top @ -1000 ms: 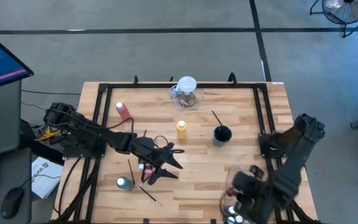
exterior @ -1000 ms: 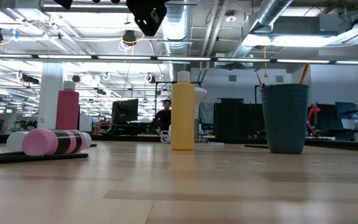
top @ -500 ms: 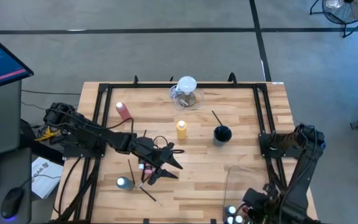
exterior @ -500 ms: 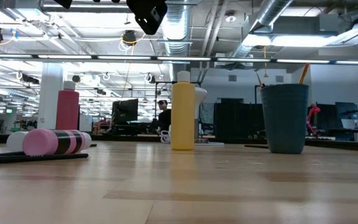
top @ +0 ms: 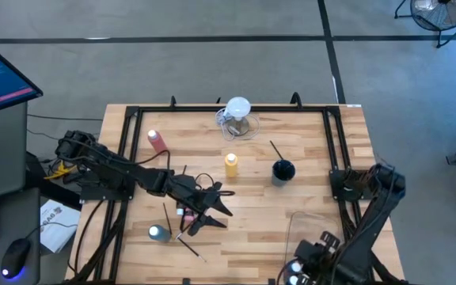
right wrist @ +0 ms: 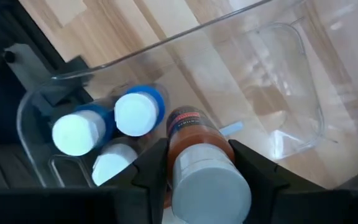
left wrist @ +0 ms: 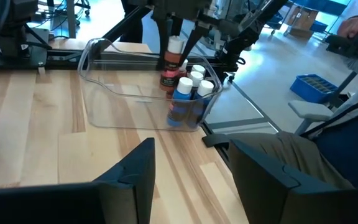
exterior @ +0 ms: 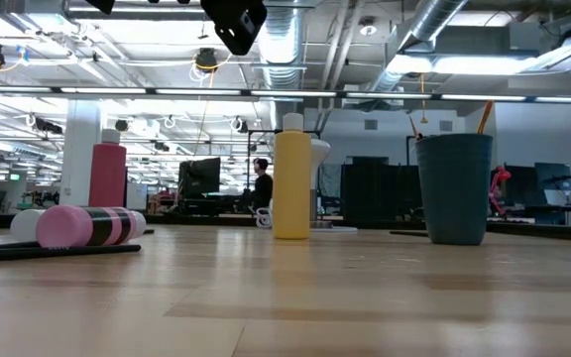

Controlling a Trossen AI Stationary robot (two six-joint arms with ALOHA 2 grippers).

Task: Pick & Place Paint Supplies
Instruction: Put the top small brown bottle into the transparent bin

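My right gripper (right wrist: 201,167) hangs over the clear bin (top: 311,229) at the table's near right corner, shut on an orange-red paint bottle (right wrist: 197,149). At least four white-capped bottles (right wrist: 114,134) stand in the bin's corner beside it. My left gripper (top: 214,207) hovers open over the table's middle left, above a pink bottle (exterior: 82,226) lying on its side. The yellow bottle (top: 231,165) and the pink-red bottle (top: 157,141) stand upright. Thin brushes (top: 167,215) lie flat, and a small bottle (top: 158,232) stands near them. My right gripper pinches the orange-red bottle's upper body (right wrist: 194,127), just under its pale cap (left wrist: 175,45), between its two fingers (right wrist: 151,165). The fingers come from above, pointing down. The bottle is upright, its lower part between the bin's walls; whether its base rests on the floor is hidden.
A dark cup (top: 283,170) with a brush (top: 275,149) in it stands right of centre. The small lamp with a white round top (top: 237,117) sits at the far edge. Black rails (top: 332,142) run along the table's sides. Bare wood lies between the cup and the bin.
My right gripper has carried the bottle toward the table's near edge, from over the bin's middle to its near corner beside the other bottles. It has stayed shut on the bottle.
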